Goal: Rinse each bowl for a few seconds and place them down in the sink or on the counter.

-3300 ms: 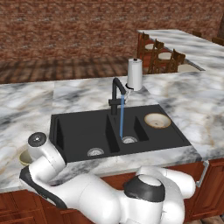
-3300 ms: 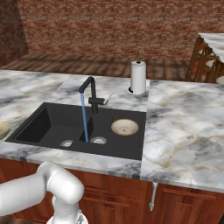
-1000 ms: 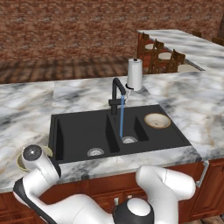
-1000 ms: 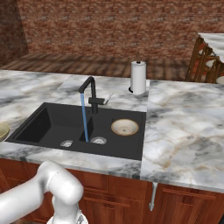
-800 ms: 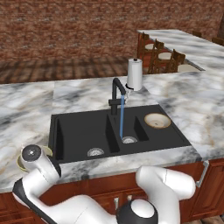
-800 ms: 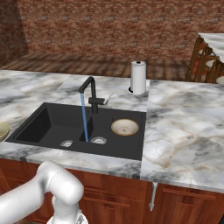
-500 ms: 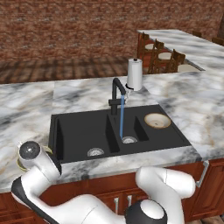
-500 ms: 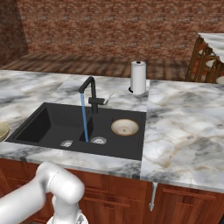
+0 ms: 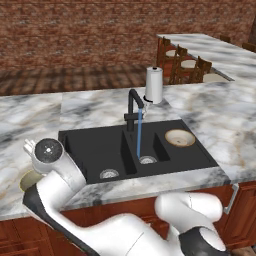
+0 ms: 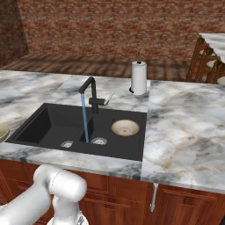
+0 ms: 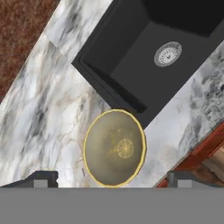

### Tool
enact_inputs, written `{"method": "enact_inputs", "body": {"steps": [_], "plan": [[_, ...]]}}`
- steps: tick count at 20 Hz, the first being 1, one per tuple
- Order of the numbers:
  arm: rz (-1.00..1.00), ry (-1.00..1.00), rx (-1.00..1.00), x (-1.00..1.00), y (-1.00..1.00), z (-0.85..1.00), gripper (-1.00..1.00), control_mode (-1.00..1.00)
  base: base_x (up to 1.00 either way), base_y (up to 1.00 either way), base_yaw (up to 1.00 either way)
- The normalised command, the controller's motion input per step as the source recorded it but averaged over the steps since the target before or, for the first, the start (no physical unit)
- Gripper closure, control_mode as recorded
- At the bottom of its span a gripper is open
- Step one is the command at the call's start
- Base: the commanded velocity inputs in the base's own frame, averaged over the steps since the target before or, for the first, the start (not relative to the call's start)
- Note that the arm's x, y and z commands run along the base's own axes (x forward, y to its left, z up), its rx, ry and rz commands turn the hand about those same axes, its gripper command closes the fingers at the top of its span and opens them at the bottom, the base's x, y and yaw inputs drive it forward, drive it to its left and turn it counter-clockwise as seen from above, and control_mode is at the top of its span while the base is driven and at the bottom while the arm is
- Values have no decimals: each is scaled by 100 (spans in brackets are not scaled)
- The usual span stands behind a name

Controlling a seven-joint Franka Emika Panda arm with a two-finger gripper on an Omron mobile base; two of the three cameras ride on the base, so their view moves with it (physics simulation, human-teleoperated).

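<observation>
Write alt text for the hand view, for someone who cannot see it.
Looking straight down, an olive bowl sits on the marble counter beside the corner of a black sink with a round steel drain. The open hand hovers above the bowl, its two dark fingertips apart at the bottom edge.

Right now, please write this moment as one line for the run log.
hand: open, above olive bowl | olive bowl: on counter, beside sink | cream-rimmed bowl: in sink | faucet: running

A white paper-towel roll [image 9: 154,85] stands upright behind the tap. A red brick wall [image 10: 114,26] runs along the back. Wooden chairs [image 9: 182,67] sit far off on the right.
</observation>
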Motion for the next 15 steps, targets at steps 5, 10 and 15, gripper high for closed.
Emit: {"method": "enact_inputs", "body": {"steps": [5, 10, 15], "plan": [[11, -18, -1, -70, -77, 100, -100, -100, 0, 0, 0], [11, -19, -2, -70, -78, 100, -100, -100, 0, 0, 0], [11, -18, 0, -67, -82, 100, -100, -100, 0, 0, 0]]}}
